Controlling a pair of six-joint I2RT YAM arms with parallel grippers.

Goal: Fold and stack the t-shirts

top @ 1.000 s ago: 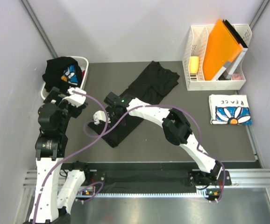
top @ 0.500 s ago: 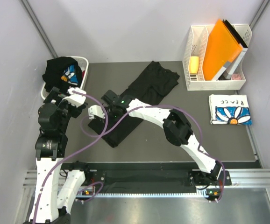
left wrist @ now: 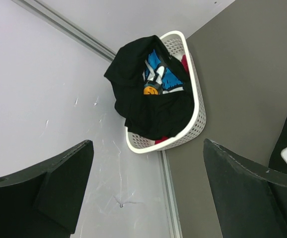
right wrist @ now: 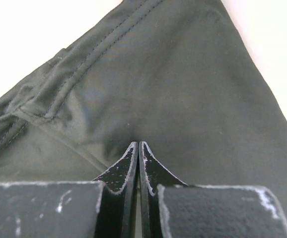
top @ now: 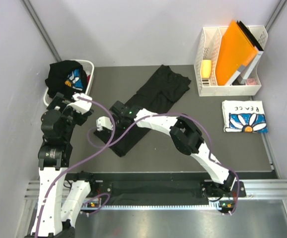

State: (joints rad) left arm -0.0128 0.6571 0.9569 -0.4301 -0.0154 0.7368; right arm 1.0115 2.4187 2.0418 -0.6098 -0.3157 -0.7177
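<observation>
A long black t-shirt (top: pixel 153 96) lies diagonally on the grey table; it fills the right wrist view (right wrist: pixel 183 89). My right gripper (top: pixel 105 128) is at its lower left end. Its jaws are shut, with the tips (right wrist: pixel 138 144) empty, on or just over the black fabric. Another black tee with a blue print (top: pixel 66 74) is heaped in the white basket (top: pixel 90 69). It also shows in the left wrist view (left wrist: pixel 133 84). My left gripper (top: pixel 76 101) hangs open and empty beside the basket (left wrist: pixel 195 94). A folded white daisy tee (top: pixel 244 116) lies at the right.
A white file rack (top: pixel 228 89) with an orange folder (top: pixel 238 47) stands at the back right. The grey walls close in at left and right. The arm bases and a rail run along the near edge.
My right gripper shifted a little to the left and back over the shirt's lower end. The left arm has not moved.
</observation>
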